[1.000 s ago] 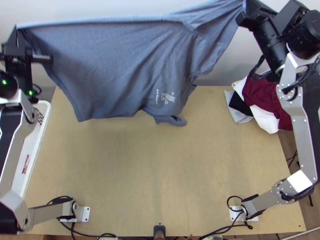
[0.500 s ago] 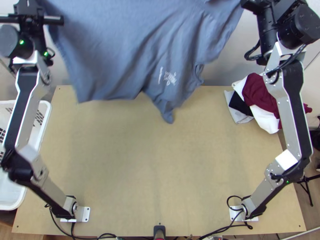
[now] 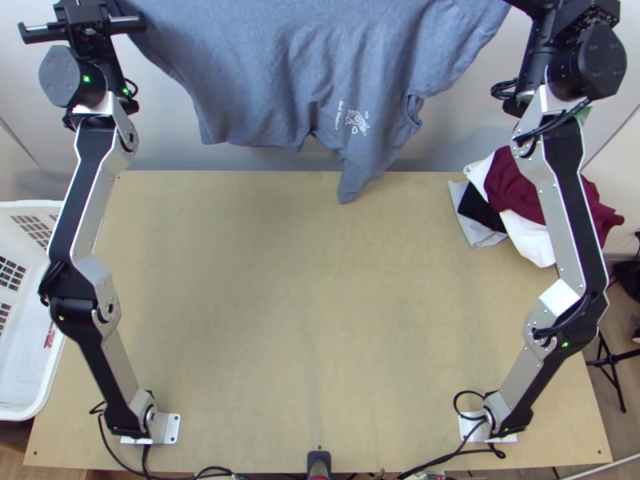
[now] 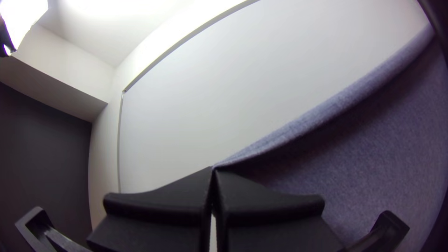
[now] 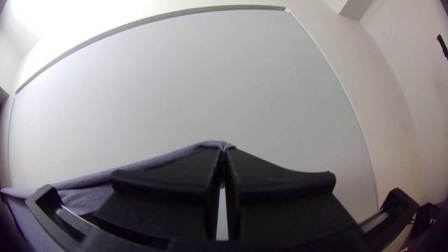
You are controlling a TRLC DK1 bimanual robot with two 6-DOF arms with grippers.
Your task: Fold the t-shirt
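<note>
lowering the blue-grey cloth t-shirt (image 3: 280, 72), hung up by the far side of the light wooden table (image 3: 240, 320), wants black left gripper (image 4: 213, 169) and black right gripper (image 5: 223, 149), both clamped on its top edge, level; hem first.

light wooden table (image 3: 240, 320), bunched multicoloured cloths (image 3: 512, 188) at its far right, black cables (image 3: 212, 469) along its near edge

Bright upper-corner glare, bowed edges, blurred near fingers (image 4: 261, 196)
</note>
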